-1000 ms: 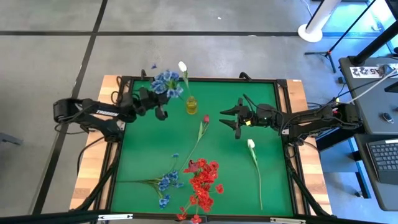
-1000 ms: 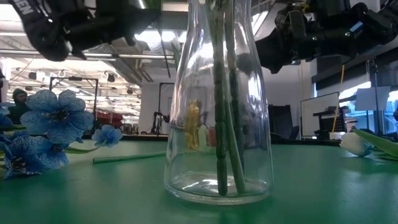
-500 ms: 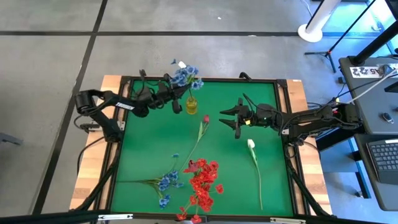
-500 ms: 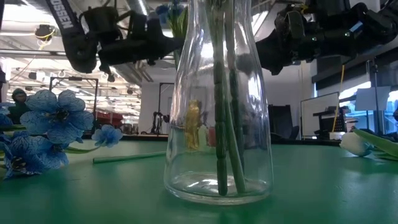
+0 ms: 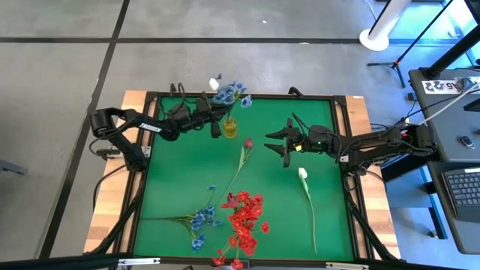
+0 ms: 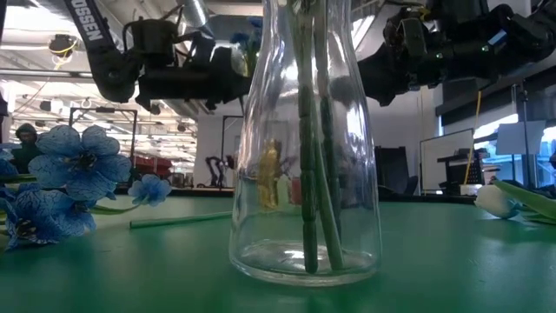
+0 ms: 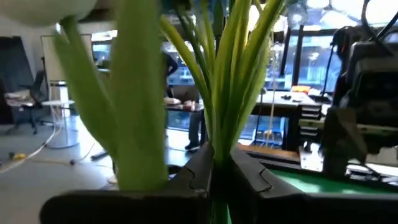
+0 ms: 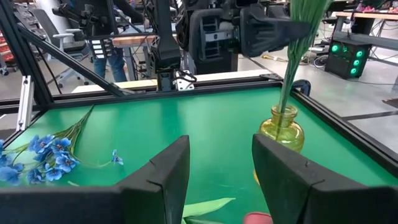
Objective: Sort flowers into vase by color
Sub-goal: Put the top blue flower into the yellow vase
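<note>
**Blue stems held over the yellow vase: a tip or a spill is the main risk**

The greatest hazard is judged to lie at the small yellow vase [image 5: 230, 128]. Its neck is narrow, and the blue flower bunch [image 5: 229, 92] is top-heavy; if the stems are let go before they sit deep in the neck, the bunch may lean out or the vase may be pulled over. A sideways drag by the arm while the stems are in the neck could topple it as well. A white bud [image 5: 213, 81] is seen just beside the blue heads, so a mixing of colours in one vase cannot be ruled out.

The left gripper [image 5: 213, 120] is reached out high across the far edge of the green table [image 5: 180, 180], just beside the yellow vase, and its fingers [image 7: 186, 177] are clamped on the green stems. The right gripper [image 5: 279, 142] is held well apart, above the mat's middle, with its fingers [image 8: 158, 174] spread and nothing between them.

The remaining flowers lie on the mat: a red bud [image 5: 247, 144] near the centre, a white bud on its stem [image 5: 303, 174] below the right gripper, a red cluster [image 5: 244, 217] and a blue cluster [image 5: 201, 220] by the near edge. A clear glass vase [image 6: 304, 139] with stems in it stands close to the low camera.
</note>
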### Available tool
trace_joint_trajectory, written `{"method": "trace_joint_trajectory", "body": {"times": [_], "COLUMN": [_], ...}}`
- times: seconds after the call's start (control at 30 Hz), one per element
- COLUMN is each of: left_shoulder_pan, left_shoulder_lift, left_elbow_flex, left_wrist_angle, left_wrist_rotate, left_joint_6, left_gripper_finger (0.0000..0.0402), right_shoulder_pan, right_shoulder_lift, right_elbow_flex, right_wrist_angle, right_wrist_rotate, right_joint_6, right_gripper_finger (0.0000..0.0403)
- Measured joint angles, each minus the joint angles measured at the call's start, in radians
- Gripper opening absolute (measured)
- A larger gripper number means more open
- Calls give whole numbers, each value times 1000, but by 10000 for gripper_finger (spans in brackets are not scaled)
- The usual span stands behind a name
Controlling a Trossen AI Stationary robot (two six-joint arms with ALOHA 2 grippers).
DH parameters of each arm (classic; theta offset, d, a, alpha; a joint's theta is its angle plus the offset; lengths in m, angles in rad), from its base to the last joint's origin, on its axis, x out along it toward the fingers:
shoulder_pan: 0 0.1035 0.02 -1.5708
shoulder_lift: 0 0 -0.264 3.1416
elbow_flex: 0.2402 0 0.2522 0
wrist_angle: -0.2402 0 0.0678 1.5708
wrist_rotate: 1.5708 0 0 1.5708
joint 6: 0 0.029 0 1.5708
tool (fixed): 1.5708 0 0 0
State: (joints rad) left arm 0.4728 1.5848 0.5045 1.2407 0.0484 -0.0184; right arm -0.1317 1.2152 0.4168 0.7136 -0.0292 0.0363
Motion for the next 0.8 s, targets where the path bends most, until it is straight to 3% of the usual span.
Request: {"method": "trace_joint_trajectory", "body": {"times": [0.23, 0.53, 0.8], "left_shoulder_pan": [-37, -93, -180], "left_shoulder_lift": [-27, -116, -252], "left_elbow_flex": [0, 0, 1], "left_wrist_angle": [-75, -300, -403], "left_wrist_rotate": [22, -91, -217], "left_joint_6": [118, 126, 145], "left_gripper_finger": [101, 221, 248], "right_shoulder_pan": [0, 0, 0], "right_shoulder_lift": [0, 0, 0], "right_elbow_flex": [0, 0, 0], "right_wrist_angle": [-6, -15, -34], "right_wrist_rotate": [11, 11, 11], "right_joint_6": [0, 0, 4], "right_gripper_finger": [172, 172, 172]}}
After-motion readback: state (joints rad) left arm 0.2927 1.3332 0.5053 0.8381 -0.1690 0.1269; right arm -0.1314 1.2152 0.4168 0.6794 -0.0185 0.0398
